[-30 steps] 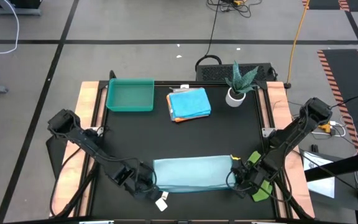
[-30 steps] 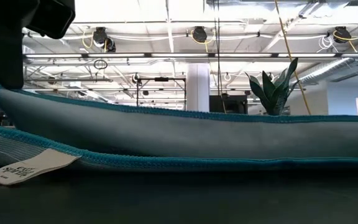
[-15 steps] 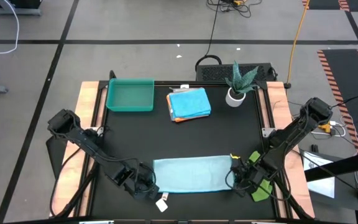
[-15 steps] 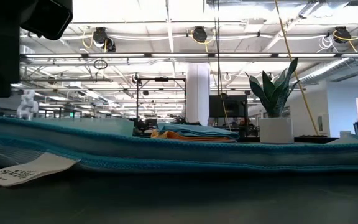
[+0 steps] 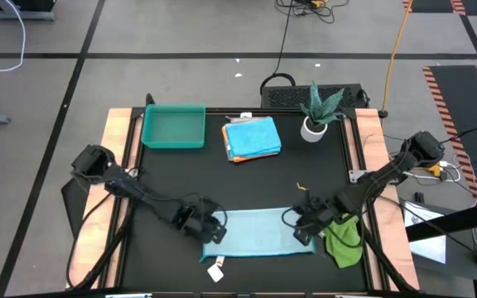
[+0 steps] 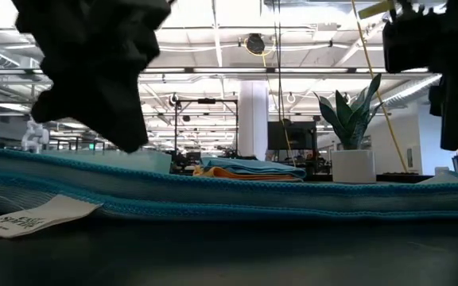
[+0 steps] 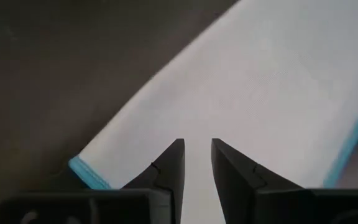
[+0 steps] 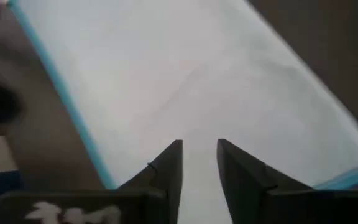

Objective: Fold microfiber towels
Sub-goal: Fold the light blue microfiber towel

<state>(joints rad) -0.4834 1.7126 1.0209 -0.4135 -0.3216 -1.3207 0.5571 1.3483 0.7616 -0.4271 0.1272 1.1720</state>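
The pale blue towel lies folded flat on the black table near its front edge, and its white tag sticks out at the near left corner. My left gripper hovers over the towel's left end, open, with nothing between its fingers. My right gripper hovers over the right end, likewise open and empty. In the low view both hang just above the towel. A crumpled green towel lies at the near right. A bright blue towel on an orange one forms a folded stack at the back.
A teal tray stands at the back left of the table. A potted plant stands at the back right. Wooden strips run along the left and right table edges. Bare black table lies between the stack and the pale blue towel.
The pale blue towel's raised upper layer has sunk flat onto the layer below. Both grippers have left the towel's near corners and gone mainly toward the back of the table, the left slightly toward the table's right, the right slightly toward the table's left, each turning a little.
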